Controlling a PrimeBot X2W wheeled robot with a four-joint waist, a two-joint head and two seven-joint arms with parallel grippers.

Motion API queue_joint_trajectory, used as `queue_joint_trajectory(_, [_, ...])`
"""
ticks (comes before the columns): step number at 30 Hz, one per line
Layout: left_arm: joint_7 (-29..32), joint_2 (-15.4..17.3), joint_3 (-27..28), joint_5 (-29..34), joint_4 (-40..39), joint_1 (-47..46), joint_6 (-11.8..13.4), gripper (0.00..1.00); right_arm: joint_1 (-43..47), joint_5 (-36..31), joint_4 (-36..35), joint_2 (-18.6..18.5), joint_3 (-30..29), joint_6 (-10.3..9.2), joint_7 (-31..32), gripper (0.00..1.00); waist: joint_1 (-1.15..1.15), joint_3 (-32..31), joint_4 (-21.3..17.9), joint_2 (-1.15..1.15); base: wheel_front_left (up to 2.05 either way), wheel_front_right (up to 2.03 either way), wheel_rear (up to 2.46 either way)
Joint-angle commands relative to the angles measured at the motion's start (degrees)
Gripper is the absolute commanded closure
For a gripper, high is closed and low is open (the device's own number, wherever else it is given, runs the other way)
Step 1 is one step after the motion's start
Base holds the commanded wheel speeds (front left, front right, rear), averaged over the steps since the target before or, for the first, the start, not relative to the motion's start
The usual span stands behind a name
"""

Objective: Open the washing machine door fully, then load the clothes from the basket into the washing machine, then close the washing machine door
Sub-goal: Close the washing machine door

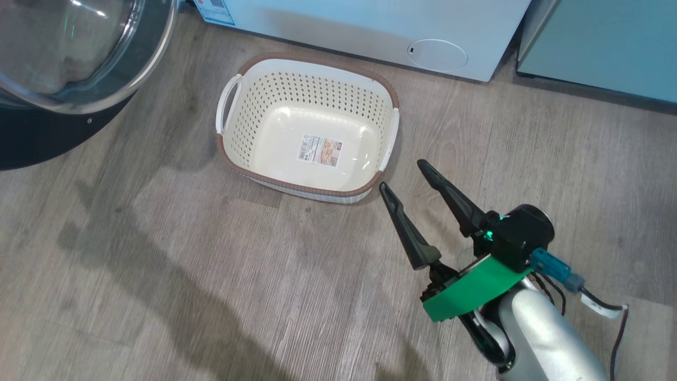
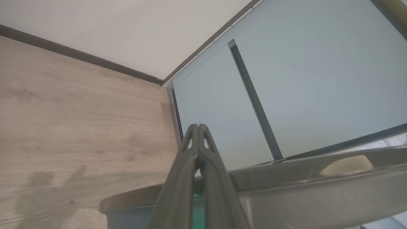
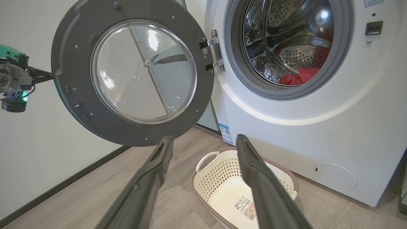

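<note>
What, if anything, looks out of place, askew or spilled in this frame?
Nothing stands out. The basket sits upright and empty on the floor, the clothes lie inside the drum, and the washing machine door hangs wide open.

One washing machine point(image 3: 318, 133), one door point(image 3: 68, 47), one basket point(image 1: 264, 90) with two handles point(image 1: 227, 103) and one sticker point(image 1: 320, 150), one heap of clothes point(image 3: 295, 78), one left claw point(image 2: 197, 127), one right claw point(image 1: 401, 174).

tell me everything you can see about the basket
The basket is a cream perforated plastic tub with rounded corners, a brown rim and two white side handles. It stands upright and empty on the wood-look floor before the washing machine, a paper sticker on its bottom. Only the floor touches it.
</note>
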Motion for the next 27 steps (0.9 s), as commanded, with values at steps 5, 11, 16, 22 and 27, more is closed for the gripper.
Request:
queue_joint_trajectory(5, [5.41, 2.23, -0.16, -1.33, -1.09, -0.95, -1.47, 1.0, -0.87, 0.09, -1.62, 0.72, 1.64, 0.0, -0.61, 0.0, 0.0, -0.42, -0.19, -0.01, 0.0, 0.0, 0.0])
queue_joint_trajectory(11, [10.97, 1.52, -0.37, -2.45, -0.8, 0.09, -2.75, 1.0, -0.4, 0.59, -0.56, 0.74, 1.87, 0.0, -0.99, 0.0, 0.0, -2.1, -0.7, -0.01, 0.0, 0.0, 0.0])
queue_joint_trajectory(16, [16.35, 0.4, -0.13, -4.04, -0.67, 0.99, -3.66, 1.0, 0.05, 1.33, 0.35, 0.8, 1.89, 0.0, -1.48, 0.0, 0.0, -4.66, -0.99, -0.01, 0.0, 0.0, 0.0])
queue_joint_trajectory(22, [22.04, -0.76, -0.51, -5.45, -0.61, 2.8, -4.36, 1.0, 0.71, 2.4, 1.43, 0.94, 2.29, 0.0, -2.07, 0.0, 0.0, -8.18, -1.5, -0.01, 0.0, 0.0, 0.0])
queue_joint_trajectory(27, [27.94, -2.61, -0.83, -8.07, -2.44, 3.74, -4.59, 1.0, 1.62, 3.09, 2.21, 1.05, 2.39, 0.0, -2.46, 0.0, 0.0, -10.25, -1.68, -0.01, 0.0, 0.0, 0.0])
